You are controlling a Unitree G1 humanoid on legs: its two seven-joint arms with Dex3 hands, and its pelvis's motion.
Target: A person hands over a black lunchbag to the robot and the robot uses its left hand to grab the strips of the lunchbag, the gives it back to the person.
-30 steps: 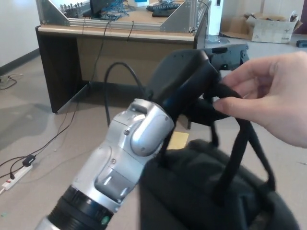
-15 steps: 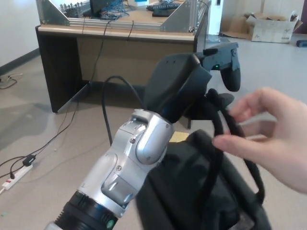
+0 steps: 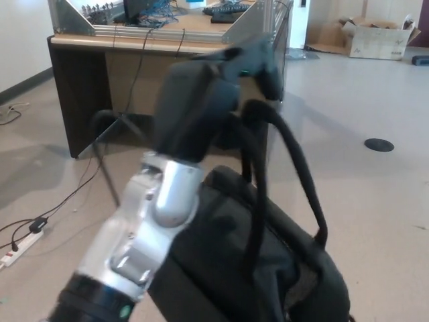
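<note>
Though motion blur softens the scene and the frame's bottom edge cuts off the lunchbag (image 3: 248,268), the robot's left hand (image 3: 201,100) appears clamped on its straps (image 3: 288,154), which loop over the fingers (image 3: 258,64). Beneath those fingers hangs the bag, alongside the silver forearm (image 3: 144,221), before a wooden desk (image 3: 87,67).

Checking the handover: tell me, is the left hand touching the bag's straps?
Touching. The head view shows the straps looped up into the left hand, and the bag hangs from them.
</note>
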